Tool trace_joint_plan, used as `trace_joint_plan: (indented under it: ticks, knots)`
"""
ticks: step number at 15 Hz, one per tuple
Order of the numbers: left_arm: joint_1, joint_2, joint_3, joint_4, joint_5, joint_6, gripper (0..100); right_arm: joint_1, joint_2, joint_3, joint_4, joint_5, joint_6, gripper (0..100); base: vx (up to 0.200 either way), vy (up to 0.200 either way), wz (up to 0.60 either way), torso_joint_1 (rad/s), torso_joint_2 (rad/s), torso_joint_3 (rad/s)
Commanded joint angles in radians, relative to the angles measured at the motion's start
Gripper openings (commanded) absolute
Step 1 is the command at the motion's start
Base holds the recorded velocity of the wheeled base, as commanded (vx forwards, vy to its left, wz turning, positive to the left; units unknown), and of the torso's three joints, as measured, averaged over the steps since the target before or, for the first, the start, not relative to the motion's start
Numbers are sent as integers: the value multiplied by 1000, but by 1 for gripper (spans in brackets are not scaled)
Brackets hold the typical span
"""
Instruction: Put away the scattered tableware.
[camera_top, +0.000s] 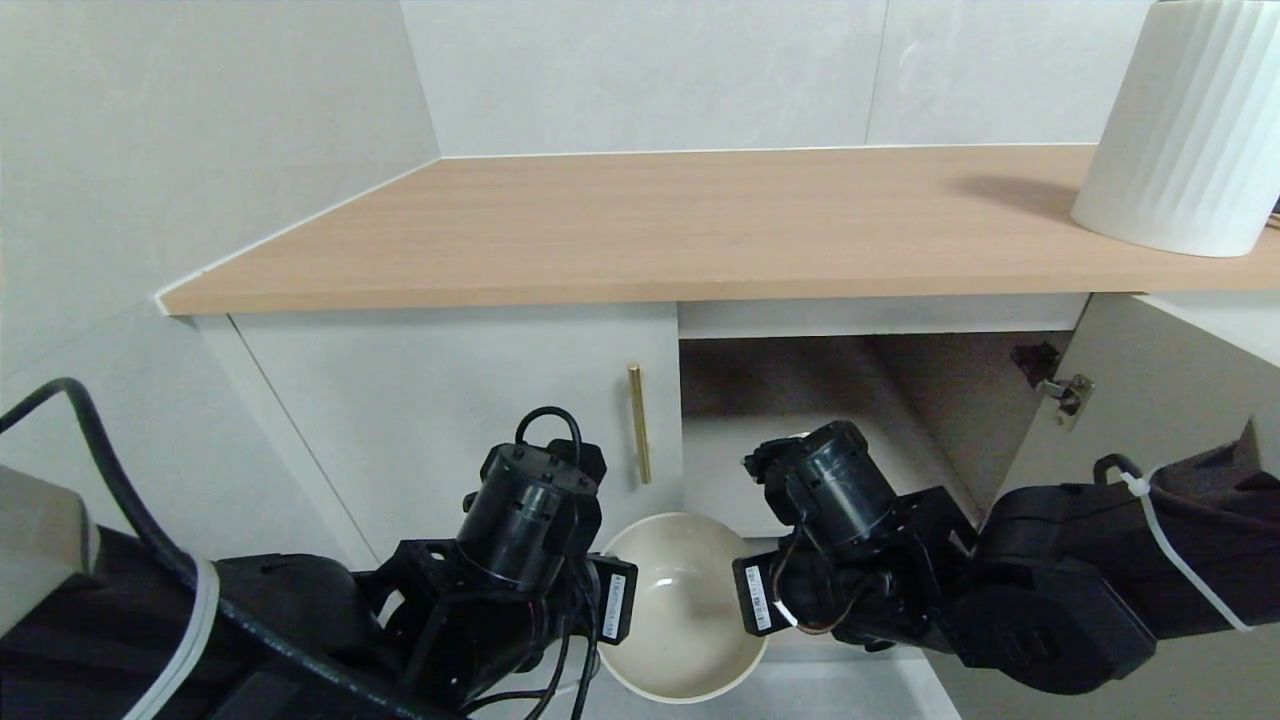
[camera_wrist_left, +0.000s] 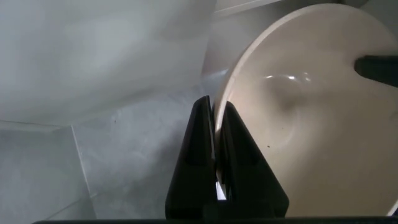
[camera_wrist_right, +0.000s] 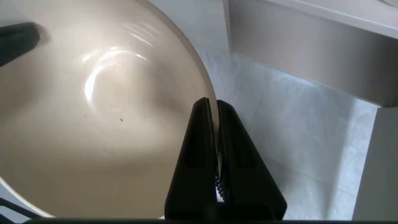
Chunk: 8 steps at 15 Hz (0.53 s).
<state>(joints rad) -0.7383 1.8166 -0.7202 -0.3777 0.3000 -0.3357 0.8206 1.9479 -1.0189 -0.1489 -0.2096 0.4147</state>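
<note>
A cream bowl (camera_top: 678, 610) hangs between my two arms, low in front of the cabinet. My left gripper (camera_wrist_left: 215, 121) is shut on the bowl's (camera_wrist_left: 311, 112) rim, one finger inside and one outside. On the opposite rim, my right gripper (camera_wrist_right: 213, 118) is shut on the bowl (camera_wrist_right: 93, 106) the same way. In the head view the wrists cover both grippers. Above the bowl, the open cabinet compartment (camera_top: 820, 400) is dark inside, with a pale shelf.
The cabinet's right door (camera_top: 1150, 400) stands swung open; the left door (camera_top: 450, 400) with its brass handle (camera_top: 638, 422) is closed. A wooden countertop (camera_top: 680, 225) carries a white ribbed container (camera_top: 1190, 125) at far right. Grey floor tiles (camera_wrist_left: 124, 155) lie below.
</note>
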Motion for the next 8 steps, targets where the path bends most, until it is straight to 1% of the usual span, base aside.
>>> trace_joint_plan:
  ticks: [1, 4, 5, 8]
  knots:
    - [0, -3, 1, 3, 4, 0, 0, 0, 2, 2, 5, -7, -1, 0, 0, 0, 0, 0, 0, 0]
    - [0, -2, 7, 5, 4, 1, 0, 0, 5, 2, 6, -8, -1, 0, 0, 0, 0, 0, 0, 0]
    - [0, -2, 7, 5, 4, 1, 100, 0, 6, 3, 6, -8, -1, 0, 0, 0, 0, 0, 0, 0]
    - [0, -16, 5, 3, 5, 0, 100, -1, 11, -3, 6, -28, 18, 0, 0, 0, 0, 0, 0, 0]
